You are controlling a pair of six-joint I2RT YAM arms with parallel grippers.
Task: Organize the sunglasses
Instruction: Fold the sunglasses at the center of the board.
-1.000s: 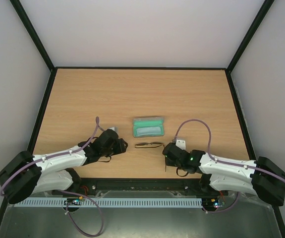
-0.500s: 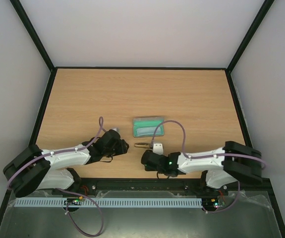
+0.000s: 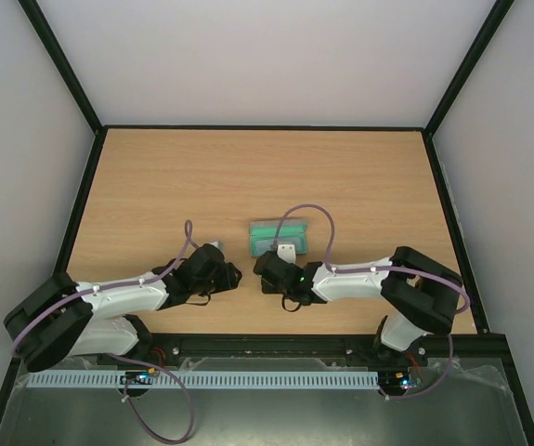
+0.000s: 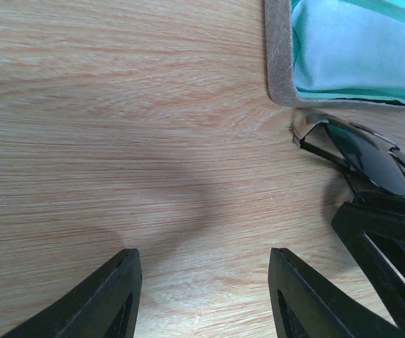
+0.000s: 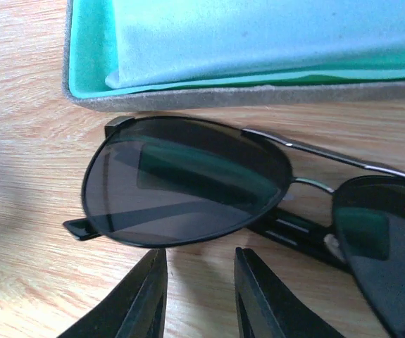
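While the sunglasses (image 5: 188, 179) lie flat on the tabletop (image 4: 117, 105), just beside the open grey case (image 5: 223, 97), right claw (image 5: 201, 257) sits at their front rim, fingers narrowly parted, gripping nothing. Left claw (image 4: 202, 257) spread wide, nearby.

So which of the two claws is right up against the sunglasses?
The right gripper: it sits at the edge of the sunglasses' dark lens, near the open case. The left gripper hangs over the table, further off.
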